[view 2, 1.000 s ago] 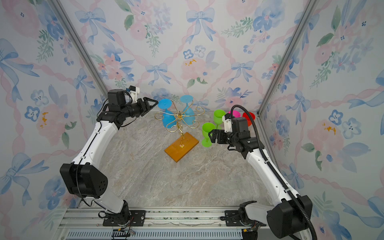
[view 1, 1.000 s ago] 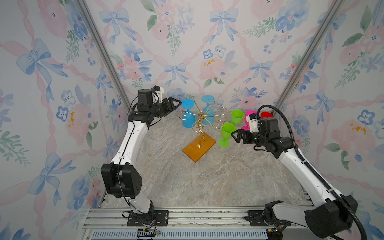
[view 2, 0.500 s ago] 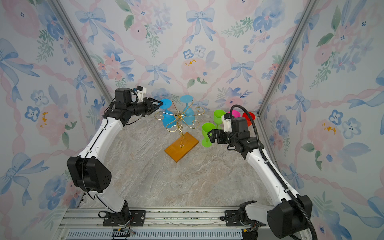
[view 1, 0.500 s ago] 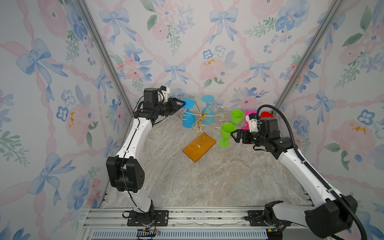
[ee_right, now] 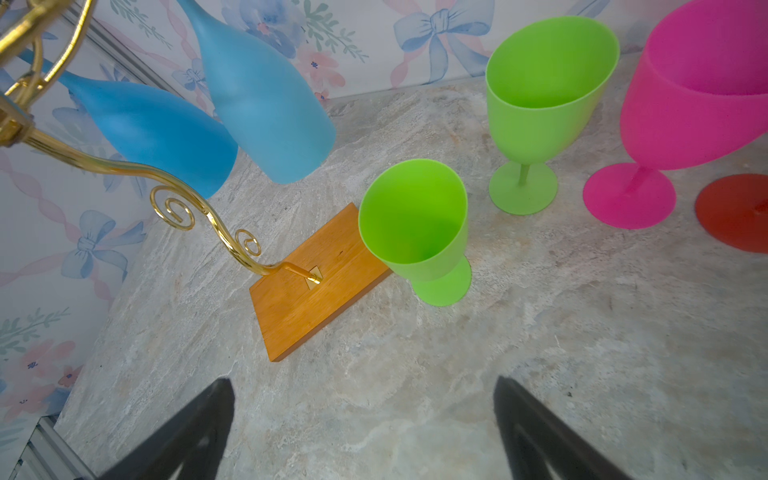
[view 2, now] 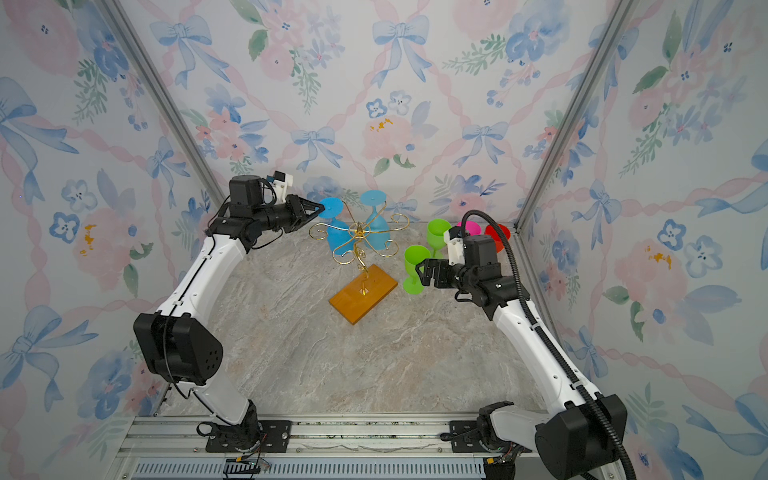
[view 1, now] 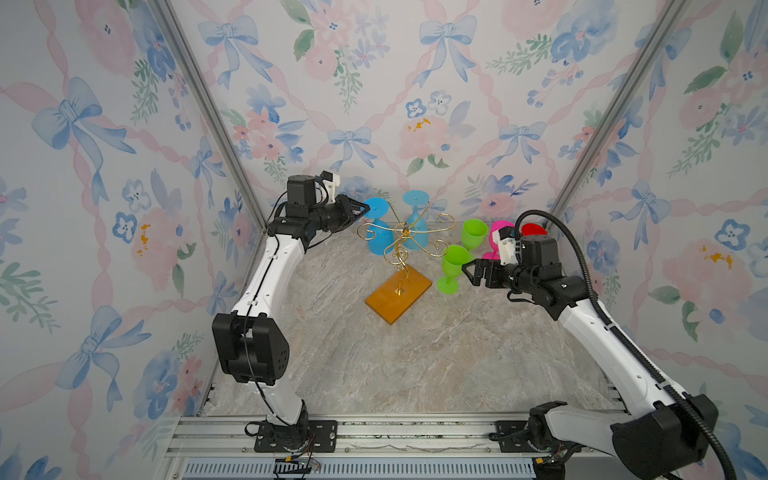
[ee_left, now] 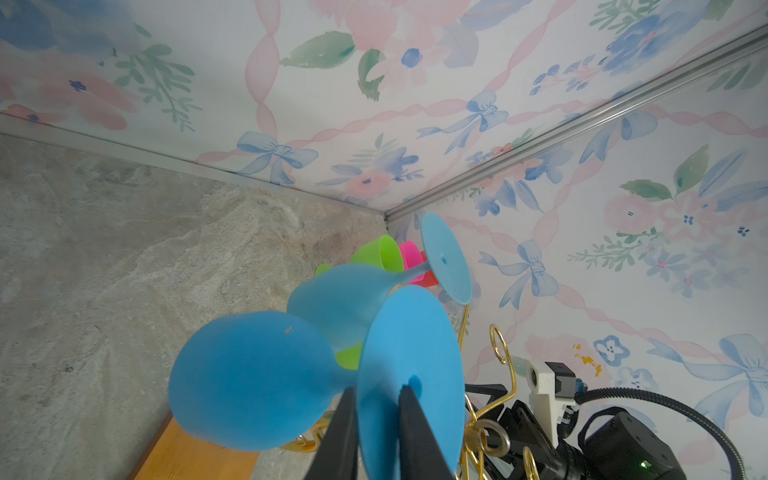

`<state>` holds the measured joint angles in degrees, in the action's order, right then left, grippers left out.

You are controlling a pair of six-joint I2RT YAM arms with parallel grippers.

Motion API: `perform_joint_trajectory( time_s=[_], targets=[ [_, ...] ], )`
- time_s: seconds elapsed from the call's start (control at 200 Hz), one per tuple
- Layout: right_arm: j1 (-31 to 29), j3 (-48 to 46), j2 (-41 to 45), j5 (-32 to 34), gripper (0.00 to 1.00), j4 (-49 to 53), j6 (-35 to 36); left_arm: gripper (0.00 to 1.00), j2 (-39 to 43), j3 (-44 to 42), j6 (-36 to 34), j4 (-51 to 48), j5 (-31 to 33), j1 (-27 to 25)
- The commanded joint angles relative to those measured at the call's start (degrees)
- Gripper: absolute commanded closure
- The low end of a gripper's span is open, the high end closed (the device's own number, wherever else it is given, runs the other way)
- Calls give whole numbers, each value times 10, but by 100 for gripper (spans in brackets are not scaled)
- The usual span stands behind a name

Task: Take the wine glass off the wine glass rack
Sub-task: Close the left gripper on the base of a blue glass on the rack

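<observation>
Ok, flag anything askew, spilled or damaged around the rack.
Nothing stands out: the blue wine glass in the left gripper and the second blue glass hang inverted on the wine glass rack; the green glasses and pink glass stand upright.

Left arm (view 1: 270, 274), right arm (view 1: 615, 349): white links, black joints; ribbed cable (view 1: 582, 266) along the right.

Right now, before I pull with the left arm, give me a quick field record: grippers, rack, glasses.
left gripper: closed on the foot of the gripped blue wine glass, which hangs upside down
right gripper: open, empty, beside the nearer green glass
wine glass rack: upright; other blue wine glass hangs untouched
on table: farther green glass, pink glass, red glass, all standing
task: glass not yet off the rack
</observation>
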<state>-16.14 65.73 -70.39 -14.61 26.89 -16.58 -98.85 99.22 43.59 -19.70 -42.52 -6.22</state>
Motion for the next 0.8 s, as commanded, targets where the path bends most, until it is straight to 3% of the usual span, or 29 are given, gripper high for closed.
perform_joint_trajectory(
  time_s=[0.0,0.5,0.795],
  targets=[
    [-6,-13,14,-1,0,-8,-11,86,10,17,1,3,-7,2],
    [-8,-33,35,1,0,-34,-29,100,17,24,18,3,-19,3],
    [-9,-37,34,1,0,-41,-32,100,16,39,40,4,-38,2]
  ],
)
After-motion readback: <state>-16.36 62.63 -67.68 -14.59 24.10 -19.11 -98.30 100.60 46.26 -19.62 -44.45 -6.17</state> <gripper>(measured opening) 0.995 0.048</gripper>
